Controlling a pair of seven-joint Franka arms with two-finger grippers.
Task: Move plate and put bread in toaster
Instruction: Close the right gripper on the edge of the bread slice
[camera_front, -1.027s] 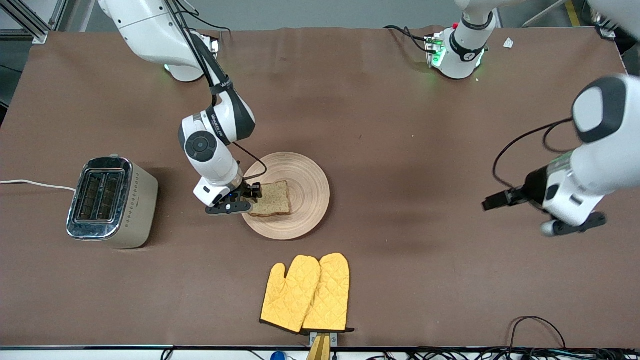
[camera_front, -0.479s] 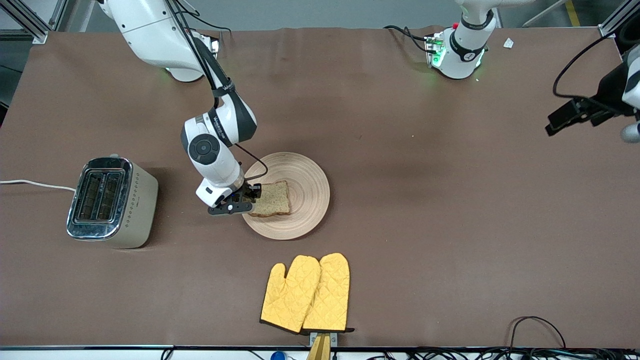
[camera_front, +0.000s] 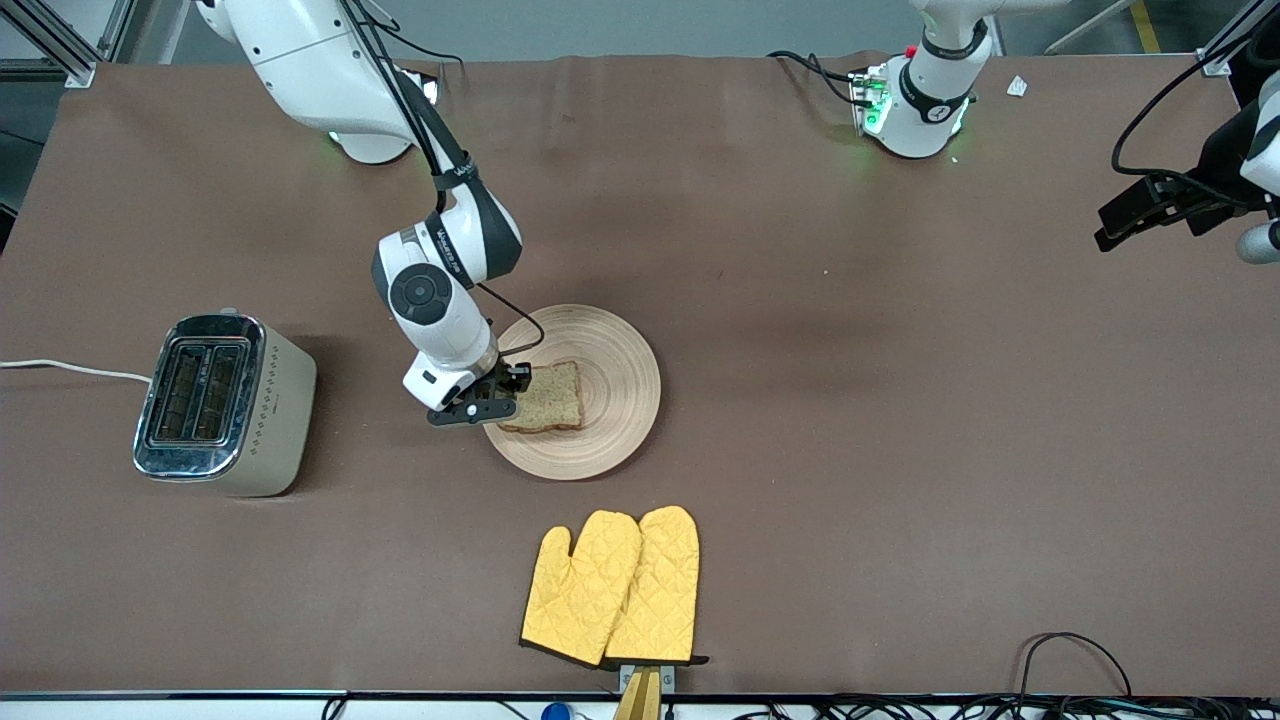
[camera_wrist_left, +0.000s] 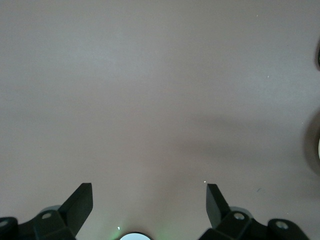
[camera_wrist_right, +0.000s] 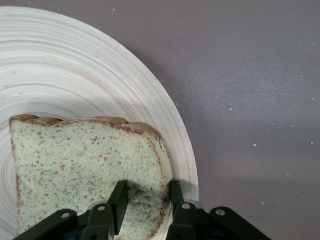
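Observation:
The bread (camera_front: 552, 396) lies on the wooden plate (camera_front: 620, 345) mid-table. My right gripper (camera_front: 508, 392) is low at the plate's rim on the toaster's side, closing on the corner of the bread. The right wrist view shows the fingers (camera_wrist_right: 119, 200) closing on the speckled bread (camera_wrist_right: 85, 160), which is dented between them and still rests on the plate (camera_wrist_right: 75, 65). The toaster (camera_front: 225, 405) stands toward the right arm's end, slots up and empty. My left gripper (camera_front: 1112, 230) is open and empty, up over the left arm's end of the table, with only bare cloth under it in the left wrist view (camera_wrist_left: 149, 200).
A pair of yellow oven mitts (camera_front: 612, 585) lies nearer to the front camera than the plate. The toaster's white cord (camera_front: 70, 368) runs off the table's edge. The brown cloth covers the whole table.
My right gripper has moved a little onto the bread's corner. My left arm has swung up and away toward the table's end, then nearly stopped. Bread and plate have not moved.

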